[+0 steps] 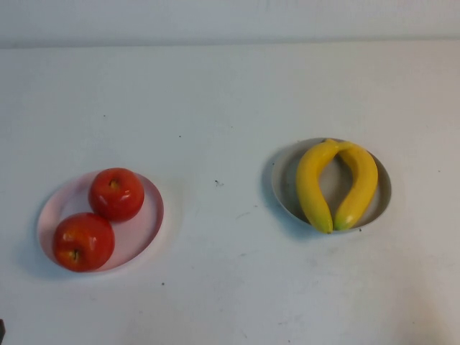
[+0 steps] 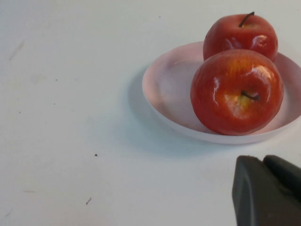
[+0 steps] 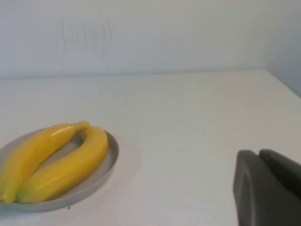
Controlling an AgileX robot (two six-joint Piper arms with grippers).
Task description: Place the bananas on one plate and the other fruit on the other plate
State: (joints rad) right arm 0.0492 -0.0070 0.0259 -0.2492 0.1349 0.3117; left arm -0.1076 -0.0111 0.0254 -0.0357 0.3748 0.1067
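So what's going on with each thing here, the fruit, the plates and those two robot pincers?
Apples: both on the pink plate, touching each other.
Pink plate: flat on the table, holding both apples.
Bananas: both on the grey plate, stem ends together.
Grey plate: flat on the table, holding both bananas.
Left pincer: shut, empty, back from the pink plate.
Right pincer: shut, empty, off to the side of the grey plate.

Two glossy red apples [image 1: 116, 193] [image 1: 83, 241] touching, on round pale pink plate [image 1: 148, 223], near left. Two curved yellow bananas [image 1: 315, 184] [image 1: 359, 185], far tips meeting, on grey-blue plate [image 1: 282, 182], right.
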